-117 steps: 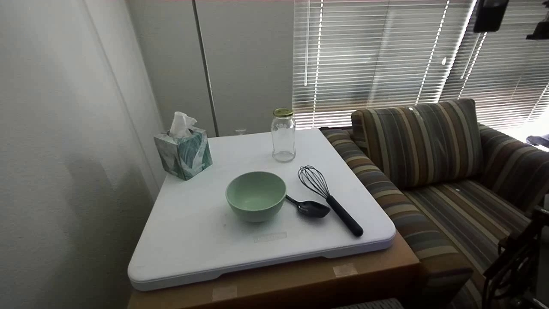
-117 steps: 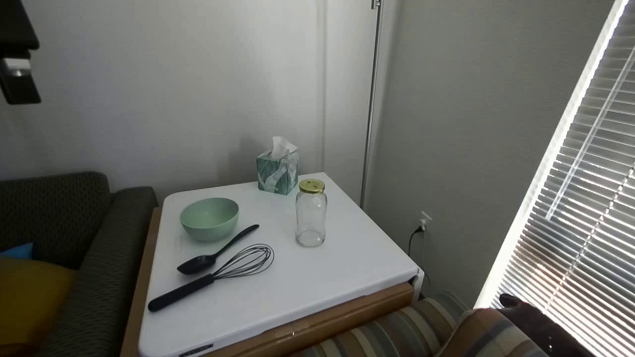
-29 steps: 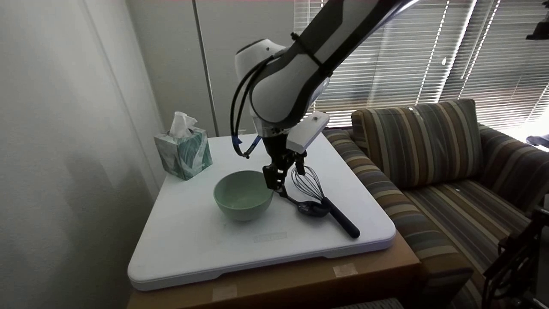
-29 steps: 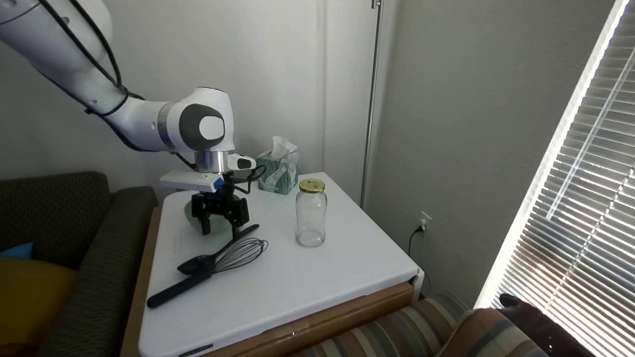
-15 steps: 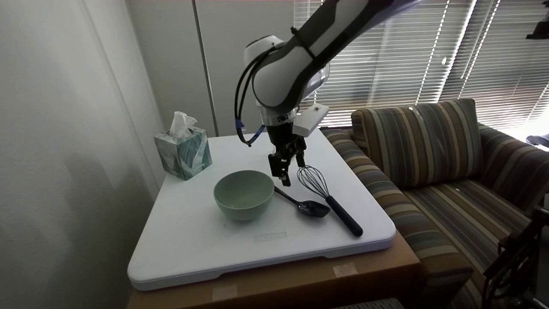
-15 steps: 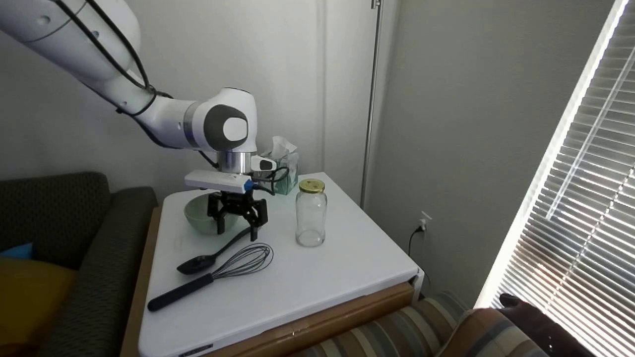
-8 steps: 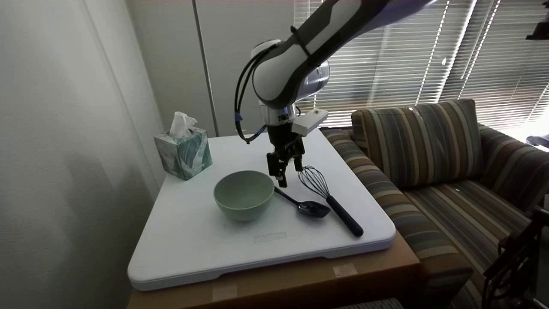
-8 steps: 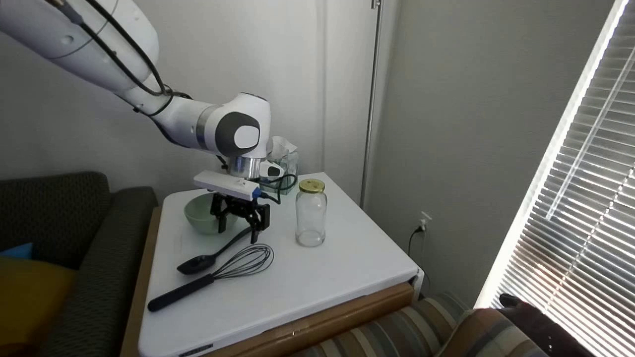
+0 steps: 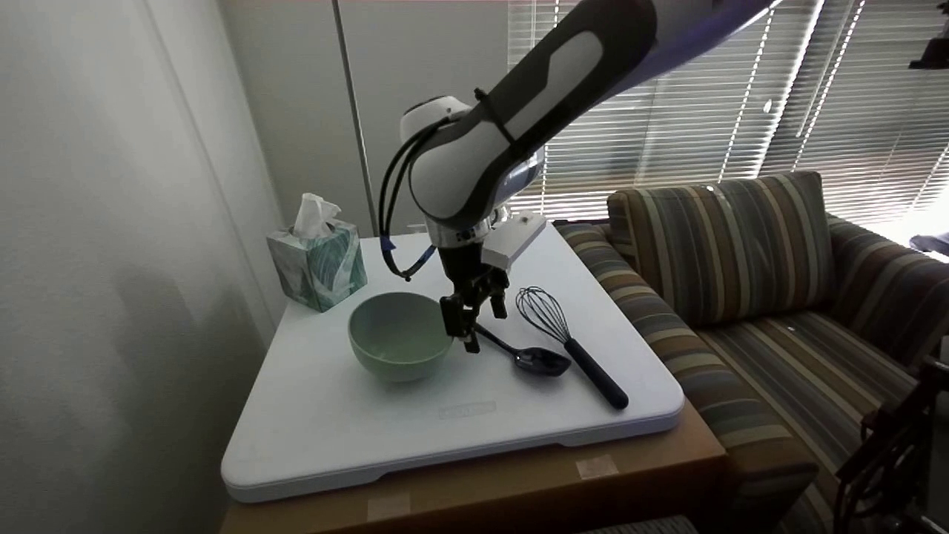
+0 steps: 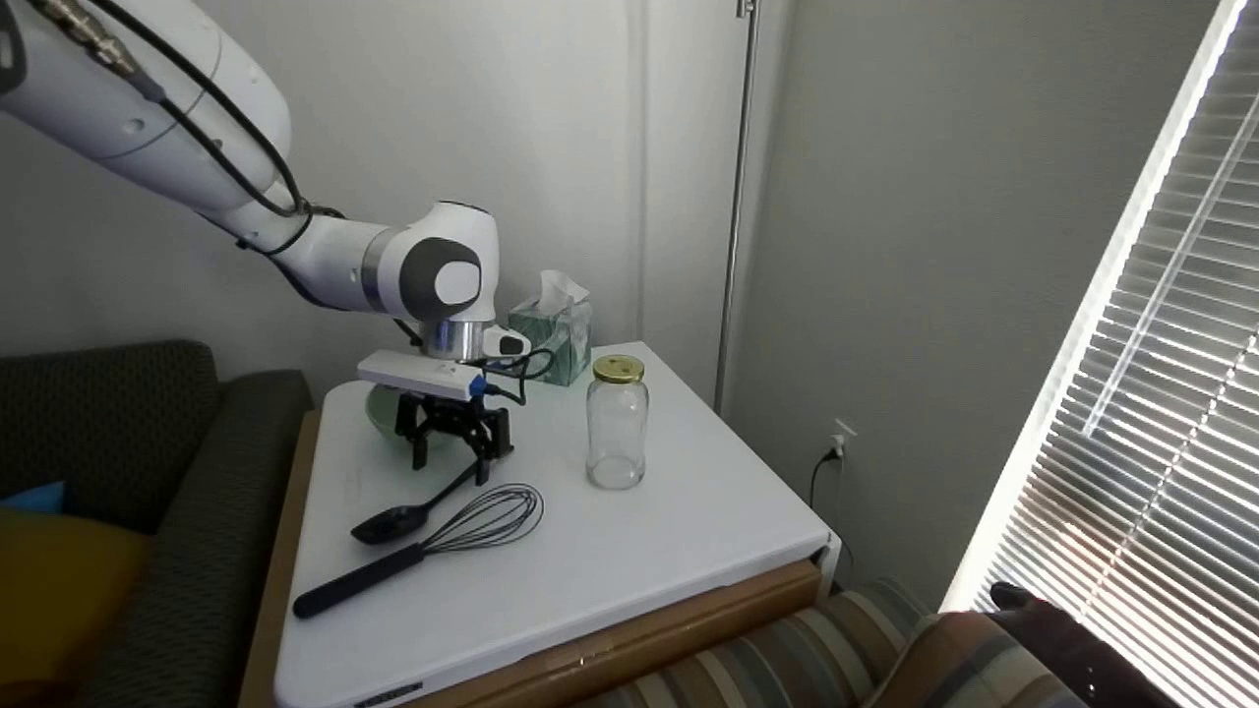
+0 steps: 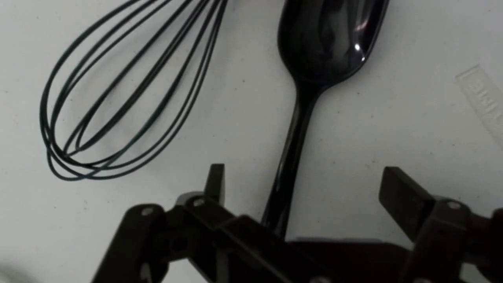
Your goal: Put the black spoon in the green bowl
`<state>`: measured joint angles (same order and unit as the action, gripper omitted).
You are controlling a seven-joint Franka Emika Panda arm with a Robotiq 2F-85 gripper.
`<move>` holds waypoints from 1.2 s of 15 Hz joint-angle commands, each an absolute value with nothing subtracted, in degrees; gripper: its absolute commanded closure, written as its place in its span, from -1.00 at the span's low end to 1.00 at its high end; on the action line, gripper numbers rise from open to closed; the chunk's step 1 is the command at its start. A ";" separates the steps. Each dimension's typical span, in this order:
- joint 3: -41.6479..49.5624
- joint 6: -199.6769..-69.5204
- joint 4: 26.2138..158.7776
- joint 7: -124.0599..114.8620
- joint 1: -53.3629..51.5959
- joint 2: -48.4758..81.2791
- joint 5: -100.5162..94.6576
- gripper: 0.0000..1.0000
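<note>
The black spoon (image 9: 541, 361) lies on the white table, its handle pointing toward the jar side; it also shows in an exterior view (image 10: 393, 524) and the wrist view (image 11: 326, 47). My gripper (image 9: 485, 330) is open and empty, low over the handle; it also shows in an exterior view (image 10: 450, 472). In the wrist view the fingers (image 11: 304, 177) stand apart on either side of the handle, whose end is hidden by the gripper. The pale green bowl (image 9: 400, 337) stands upright beside the gripper, overlapped by a finger; touching cannot be told. It is mostly hidden in an exterior view (image 10: 382, 413).
A black whisk (image 9: 571, 345) lies beside the spoon, its wire loop near my gripper in the wrist view (image 11: 129, 90). A clear glass jar (image 10: 617, 433) with a gold lid stands on the table (image 10: 639, 580). A tissue box (image 9: 317, 263) stands at the wall edge.
My gripper has moved down and toward the bowl over the last half second, staying open. The bowl has slid away from the spoon, also earlier. The spoon looks unmoved.
</note>
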<state>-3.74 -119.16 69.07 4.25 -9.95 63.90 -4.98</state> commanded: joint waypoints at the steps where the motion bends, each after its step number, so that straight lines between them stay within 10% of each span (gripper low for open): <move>1: -2.54 -118.43 64.05 3.06 -10.45 66.97 -5.79 -0.50; 9: -2.47 -117.73 60.83 3.10 -7.93 68.54 -4.23 0.42; 15: -2.55 -117.43 60.93 3.17 -7.43 68.98 -3.91 0.09; 16: -2.59 -117.35 61.04 3.18 -7.34 68.91 -3.83 -0.22; 18: -2.74 -117.32 61.33 3.14 -7.07 68.84 -3.47 0.57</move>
<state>-2.13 -118.71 62.37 2.94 -8.06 68.06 -4.47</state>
